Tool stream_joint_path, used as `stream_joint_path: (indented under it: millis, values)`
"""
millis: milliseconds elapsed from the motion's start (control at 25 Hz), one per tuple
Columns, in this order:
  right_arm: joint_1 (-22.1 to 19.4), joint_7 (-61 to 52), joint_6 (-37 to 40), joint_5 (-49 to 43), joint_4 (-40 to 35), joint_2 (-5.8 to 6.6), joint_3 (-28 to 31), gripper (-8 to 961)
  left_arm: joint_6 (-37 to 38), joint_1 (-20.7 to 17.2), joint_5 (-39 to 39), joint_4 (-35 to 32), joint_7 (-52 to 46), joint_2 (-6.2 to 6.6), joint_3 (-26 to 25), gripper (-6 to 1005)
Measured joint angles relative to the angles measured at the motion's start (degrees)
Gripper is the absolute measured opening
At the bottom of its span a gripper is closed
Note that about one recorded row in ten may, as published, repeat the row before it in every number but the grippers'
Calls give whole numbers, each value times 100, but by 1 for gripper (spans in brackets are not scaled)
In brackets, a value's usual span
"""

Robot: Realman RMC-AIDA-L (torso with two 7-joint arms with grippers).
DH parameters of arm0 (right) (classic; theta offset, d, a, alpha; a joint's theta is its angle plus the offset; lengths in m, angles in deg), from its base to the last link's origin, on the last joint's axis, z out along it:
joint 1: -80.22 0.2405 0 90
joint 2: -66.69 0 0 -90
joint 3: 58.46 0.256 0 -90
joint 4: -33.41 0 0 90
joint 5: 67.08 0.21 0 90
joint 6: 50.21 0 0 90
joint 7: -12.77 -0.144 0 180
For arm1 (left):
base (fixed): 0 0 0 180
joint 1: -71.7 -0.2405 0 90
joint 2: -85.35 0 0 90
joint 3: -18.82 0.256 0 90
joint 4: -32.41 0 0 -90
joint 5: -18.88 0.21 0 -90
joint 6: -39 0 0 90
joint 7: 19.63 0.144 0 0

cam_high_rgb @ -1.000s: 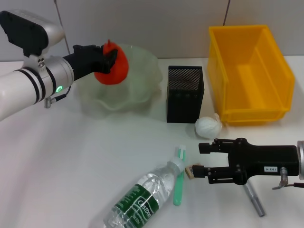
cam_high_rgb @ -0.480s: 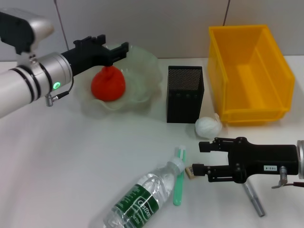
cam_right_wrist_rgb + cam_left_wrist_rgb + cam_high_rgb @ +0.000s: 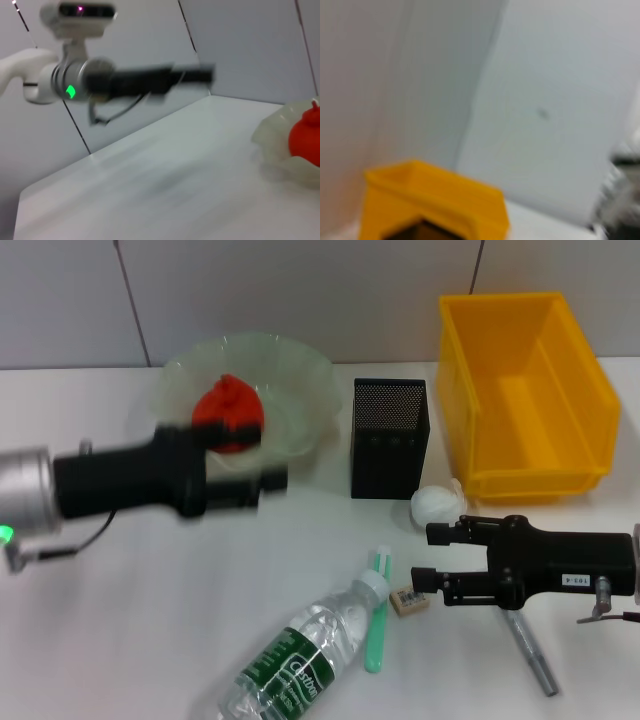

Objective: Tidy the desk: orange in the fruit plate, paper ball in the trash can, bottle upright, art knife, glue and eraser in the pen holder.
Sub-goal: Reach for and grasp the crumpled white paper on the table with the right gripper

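The orange [image 3: 228, 412] lies in the fruit plate [image 3: 300, 365]; both also show in the right wrist view, the orange [image 3: 306, 134] in the plate [image 3: 270, 142]. My left gripper [image 3: 268, 456] is open and empty, in front of the plate, blurred by motion. My right gripper [image 3: 427, 556] is open, level with the desk [image 3: 120, 640], with the eraser [image 3: 409, 600] lying just by its lower fingertip. The paper ball [image 3: 438, 507] lies between the pen holder [image 3: 390, 438] and the trash can [image 3: 525, 390]. The bottle [image 3: 300, 662] lies on its side.
A green stick-like tool [image 3: 377, 625] lies beside the bottle's cap. A grey pen-like stick [image 3: 531, 655] lies under my right gripper. The left wrist view shows the trash can [image 3: 435, 200] against the wall. My left arm [image 3: 140, 80] shows in the right wrist view.
My left gripper let the orange go into the fruit plate, then swung up and back in front of it. My right gripper drew back slightly from the eraser.
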Motion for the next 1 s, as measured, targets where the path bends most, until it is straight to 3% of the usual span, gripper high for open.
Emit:
stream_joint_path:
  millis: [280,440,520,600,680,720,880,1000]
  values:
    - [58,-404,125,-33,-227,37,10,801,224,-286,1213,78,642,15,-62,814]
    - [115,-1179,515,-124,-1060,43,1,800,201,-323,1341,83,852,-24,-69,814]
    - [276,-1825,776,-386,-1677,102,5,800,201,-324,1367,84,859,-38,-70,814]
    - [537,-2455,1092,-802,-2205,197,12,800,201,-320,1368,84,867,-60,-71,815]
    - [1171,-3327,1666,-1591,-2770,343,13,800,199,-320,1370,84,878,-87,-71,815]
    - [1171,-3327,1666,-1591,-2770,343,13,800,194,-315,1371,84,883,-101,-71,815]
    - [1998,-3795,1996,-2756,-3059,416,-47,801,156,-284,1373,83,887,-127,-71,815]
    - [2408,-3844,1932,-3549,-3088,360,-345,801,131,-280,1374,84,878,-140,-71,814]
